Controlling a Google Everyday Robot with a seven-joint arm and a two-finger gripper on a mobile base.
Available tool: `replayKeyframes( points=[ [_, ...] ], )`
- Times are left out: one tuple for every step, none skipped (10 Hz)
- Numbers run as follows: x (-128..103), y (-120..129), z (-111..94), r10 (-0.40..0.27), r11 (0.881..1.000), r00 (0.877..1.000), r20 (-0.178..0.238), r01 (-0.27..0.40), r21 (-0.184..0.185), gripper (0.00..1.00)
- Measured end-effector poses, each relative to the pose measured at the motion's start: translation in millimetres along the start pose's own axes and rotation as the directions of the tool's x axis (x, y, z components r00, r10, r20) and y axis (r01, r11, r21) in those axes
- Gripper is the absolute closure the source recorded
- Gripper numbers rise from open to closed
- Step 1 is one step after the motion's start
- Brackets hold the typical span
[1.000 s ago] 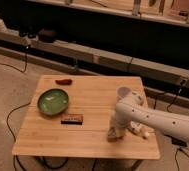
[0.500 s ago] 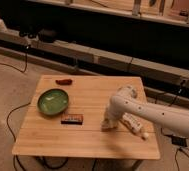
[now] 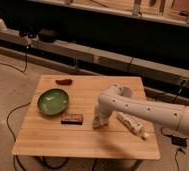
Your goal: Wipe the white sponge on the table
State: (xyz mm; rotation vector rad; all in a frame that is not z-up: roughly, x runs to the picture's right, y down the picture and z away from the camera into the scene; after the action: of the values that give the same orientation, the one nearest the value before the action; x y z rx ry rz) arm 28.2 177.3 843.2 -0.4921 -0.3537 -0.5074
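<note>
White sponge (image 3: 98, 124): pale pad on the table (image 3: 48, 142), centre-right of the top, under the gripper (image 3: 101, 119). Gripper points down, fingers closed tight on the sponge, holding it against the wood. Just right: white bottle (image 3: 132, 124), lying flat. Left: dark packet (image 3: 71, 119), then green bowl (image 3: 53, 101). Far edge: small red item (image 3: 64, 81).

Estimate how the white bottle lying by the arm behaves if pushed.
The white bottle lies on its side, so it probably rolls or pivots. It looks like light plastic, likely sliding easily on the table. The hand, shut, sits low beside it.
</note>
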Motion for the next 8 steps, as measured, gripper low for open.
replayKeyframes(
  points=[
    [-15.7,-2.6,1.0,-0.031,1.000,0.999,0.008,0.031,-0.001,1.00],
    [-35.7,-3.0,2.4,-0.075,0.997,0.997,0.016,0.075,-0.004,1.00],
    [-50.8,1.3,4.1,-0.108,0.994,0.994,0.024,0.109,-0.011,1.00],
    [-72.3,13.5,6.2,-0.159,0.987,0.987,0.035,0.160,-0.025,1.00],
    [-88.8,27.7,8.7,-0.193,0.980,0.980,0.051,0.195,-0.041,1.00],
    [-99.6,39.2,10.2,-0.215,0.975,0.975,0.064,0.218,-0.053,1.00],
    [-112.2,54.5,10.5,-0.235,0.968,0.968,0.083,0.241,-0.066,1.00],
    [-118.3,64.8,8.6,-0.240,0.966,0.966,0.099,0.247,-0.070,1.00]
  ],
)
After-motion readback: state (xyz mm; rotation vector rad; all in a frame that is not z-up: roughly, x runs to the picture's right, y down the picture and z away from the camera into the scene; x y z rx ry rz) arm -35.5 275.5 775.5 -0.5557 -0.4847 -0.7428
